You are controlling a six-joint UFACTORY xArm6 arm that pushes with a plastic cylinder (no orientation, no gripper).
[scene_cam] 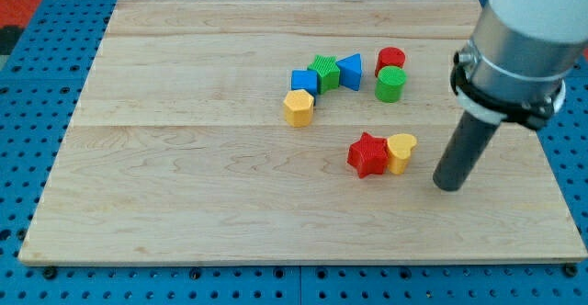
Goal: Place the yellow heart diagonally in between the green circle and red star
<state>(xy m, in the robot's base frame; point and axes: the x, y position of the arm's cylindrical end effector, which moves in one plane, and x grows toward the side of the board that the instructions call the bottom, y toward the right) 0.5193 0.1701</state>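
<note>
So the yellow heart [401, 151] is jammed against the red star's [368, 154] right side, green circle [390, 84] well above. The rod's tip [449, 186] sits just right of the heart and slightly lower. No gripper here, just a bare rod holding nothing.

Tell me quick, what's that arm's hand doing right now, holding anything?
No hand here: the arm ends in a rod. My tip rests on the board, holding nothing, just right of the yellow heart, not touching it.

Pale grained wooden board [184, 186]; matt dark rod; glossy yellow heart [401, 152].
</note>
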